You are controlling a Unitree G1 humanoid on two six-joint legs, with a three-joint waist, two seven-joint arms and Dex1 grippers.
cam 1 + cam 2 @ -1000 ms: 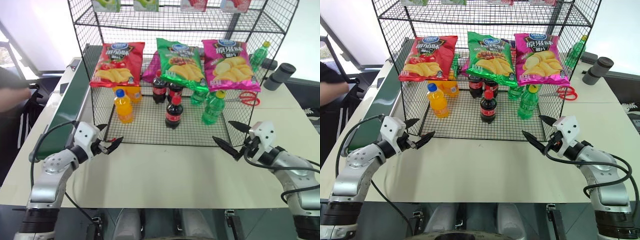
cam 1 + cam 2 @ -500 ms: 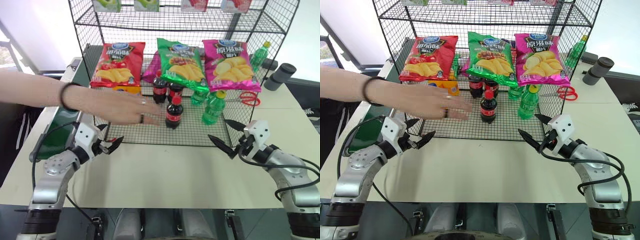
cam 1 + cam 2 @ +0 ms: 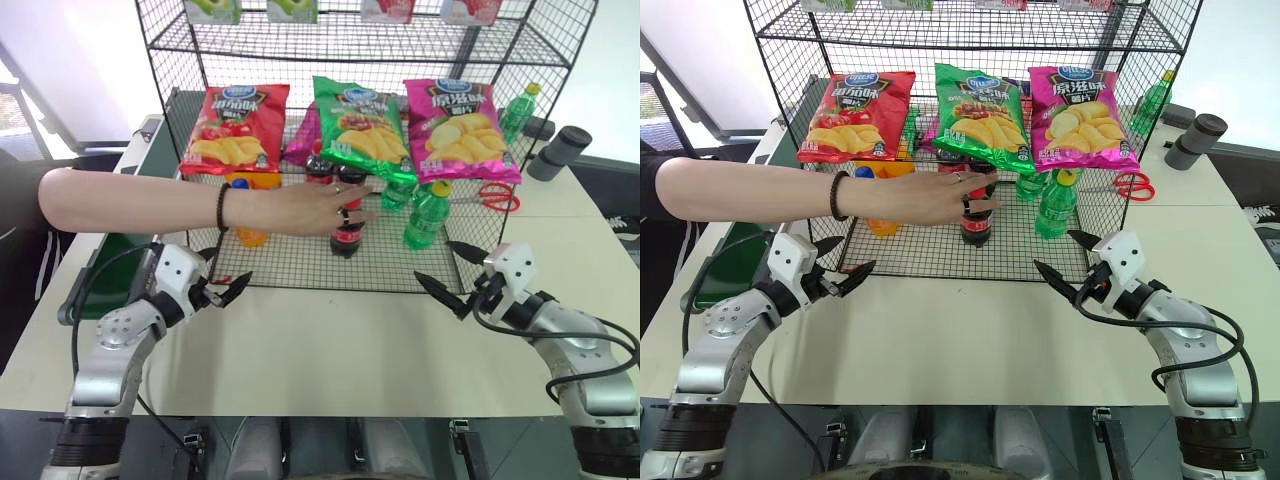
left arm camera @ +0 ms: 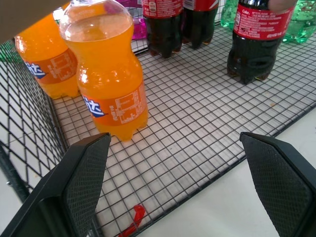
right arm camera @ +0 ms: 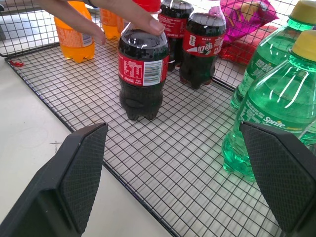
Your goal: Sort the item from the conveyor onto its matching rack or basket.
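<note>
A person's hand (image 3: 320,208) grips the cola bottle (image 5: 143,69) on the rack's (image 3: 300,262) bottom tier. The left tool (image 3: 222,291) and right tool (image 3: 450,274) hover over the desk (image 3: 330,350), jaws wide and empty. Any reach now risks hitting that hand or toppling neighbouring bottles.

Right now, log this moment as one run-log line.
left pincer: open, idle | right pincer: open, idle | person's hand: on red-capped plastic cola bottle | bottle: upright on black wire-mesh rack floor

Three crisp bags (image 3: 358,125) (red, green, pink), red scissors (image 3: 497,197) beside
</note>
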